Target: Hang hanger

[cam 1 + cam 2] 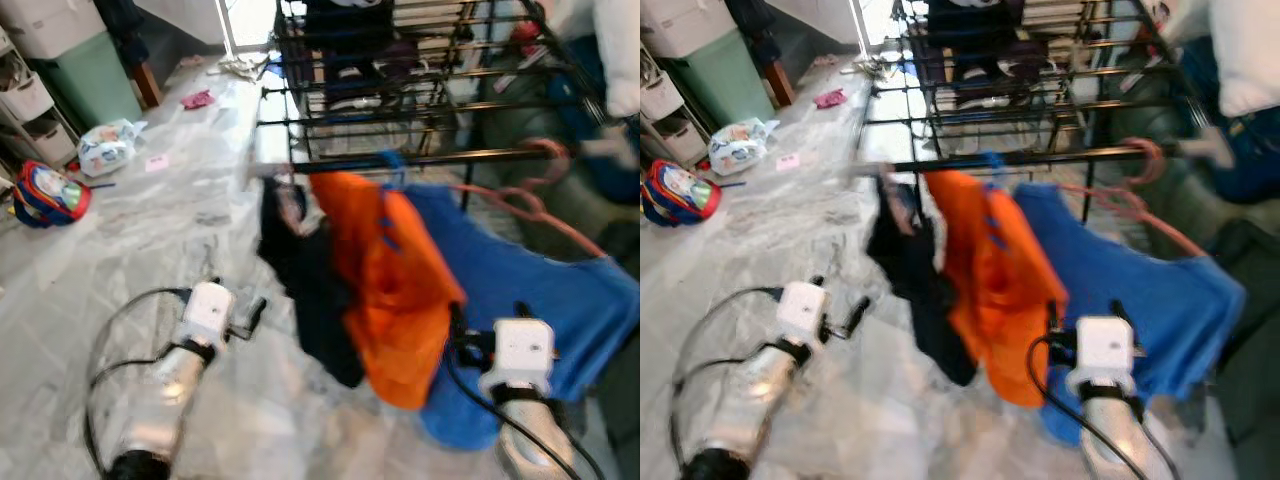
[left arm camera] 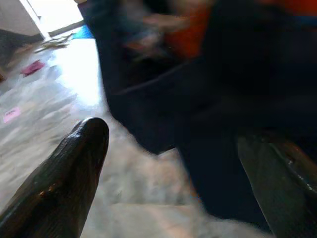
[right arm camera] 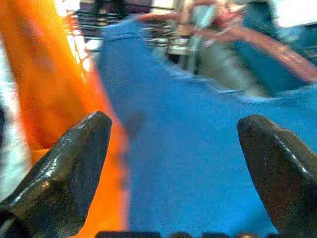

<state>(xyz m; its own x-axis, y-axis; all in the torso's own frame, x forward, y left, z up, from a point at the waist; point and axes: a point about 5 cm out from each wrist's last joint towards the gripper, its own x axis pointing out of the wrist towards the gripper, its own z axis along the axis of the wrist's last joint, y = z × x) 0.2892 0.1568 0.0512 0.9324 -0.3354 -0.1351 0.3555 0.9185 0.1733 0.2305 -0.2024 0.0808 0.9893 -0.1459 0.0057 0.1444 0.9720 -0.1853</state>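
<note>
Three garments hang on the rail ahead; the blue shirt rides a pink hanger, its hook at the rail's right end, long axis slanting down to the right. My right gripper, jaws wide and empty, sits just near of the shirt, below the hanger. Left gripper, also open and empty, is farther off left.
</note>
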